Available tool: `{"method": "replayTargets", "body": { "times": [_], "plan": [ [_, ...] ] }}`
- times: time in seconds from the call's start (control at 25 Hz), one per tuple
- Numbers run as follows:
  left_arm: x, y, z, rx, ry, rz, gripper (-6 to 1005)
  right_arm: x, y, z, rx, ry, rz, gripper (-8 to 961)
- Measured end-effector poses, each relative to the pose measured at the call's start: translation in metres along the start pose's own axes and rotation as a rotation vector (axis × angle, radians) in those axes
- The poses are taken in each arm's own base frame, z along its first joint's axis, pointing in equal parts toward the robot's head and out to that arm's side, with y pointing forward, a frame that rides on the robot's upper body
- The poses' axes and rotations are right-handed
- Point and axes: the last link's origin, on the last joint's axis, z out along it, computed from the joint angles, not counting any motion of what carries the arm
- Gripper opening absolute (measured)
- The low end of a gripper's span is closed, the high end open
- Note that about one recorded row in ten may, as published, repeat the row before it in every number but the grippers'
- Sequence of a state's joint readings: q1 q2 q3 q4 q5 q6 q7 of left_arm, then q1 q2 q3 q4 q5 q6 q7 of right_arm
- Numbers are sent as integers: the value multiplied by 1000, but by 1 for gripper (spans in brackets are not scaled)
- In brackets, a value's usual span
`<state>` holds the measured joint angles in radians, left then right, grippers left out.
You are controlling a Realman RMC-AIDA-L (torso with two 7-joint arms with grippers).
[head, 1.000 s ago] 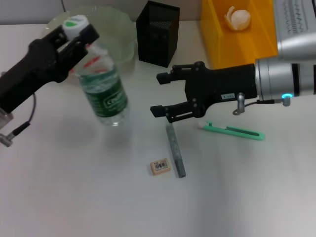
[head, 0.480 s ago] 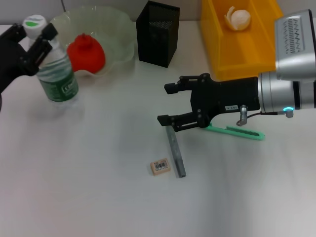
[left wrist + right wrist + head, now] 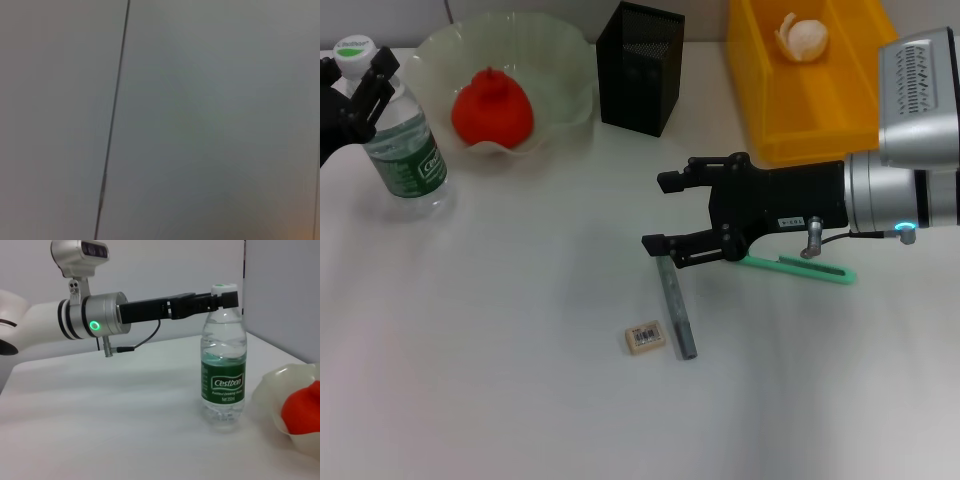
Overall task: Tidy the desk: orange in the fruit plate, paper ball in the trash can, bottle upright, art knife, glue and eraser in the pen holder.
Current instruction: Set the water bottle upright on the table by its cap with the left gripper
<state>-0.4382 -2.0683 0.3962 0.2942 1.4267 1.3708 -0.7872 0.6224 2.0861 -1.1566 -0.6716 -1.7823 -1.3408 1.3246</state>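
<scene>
Head view: the orange (image 3: 491, 107) lies in the fruit plate (image 3: 565, 62), so that item reads as done; the paper ball (image 3: 802, 37) lies in the yellow trash can (image 3: 760, 100), likewise done. The bottle (image 3: 396, 135) stands upright at the desk's far left, beside the plate, with the left gripper (image 3: 358, 82) clasping its neck just under the cap; it has not let go, so this item is judged nearly complete. The right gripper (image 3: 660, 213) hovers with fingers spread and empty, just above the upper end of the grey glue stick (image 3: 675, 307). The eraser (image 3: 645, 337) lies just beside the stick's lower end, and the green art knife (image 3: 800, 268) lies partly under the right arm. The black pen holder (image 3: 638, 68) shows none of the three inside, so all three items are judged outstanding. Left wrist view: only a blank grey surface crossed by a thin dark line; nothing of the task can be made out. Right wrist view: the bottle (image 3: 223, 357) stands vertical on the desk, the left gripper's fingers (image 3: 220, 300) closed about its neck, with the plate (image 3: 280, 405) and orange (image 3: 302, 412) near it.
</scene>
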Motion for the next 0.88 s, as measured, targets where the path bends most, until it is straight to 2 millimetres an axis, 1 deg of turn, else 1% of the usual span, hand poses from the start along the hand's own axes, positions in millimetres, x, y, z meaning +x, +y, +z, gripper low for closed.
{"method": "replayTargets", "body": {
  "times": [0.36,0.88],
  "plan": [
    [-6,-2,7,27,-35,24,442,0,0,0,2,-1,-1,787],
    [-6,-4,10,44,-43,23,443,-1,-3,0,14,2,-1,770]
  ]
}}
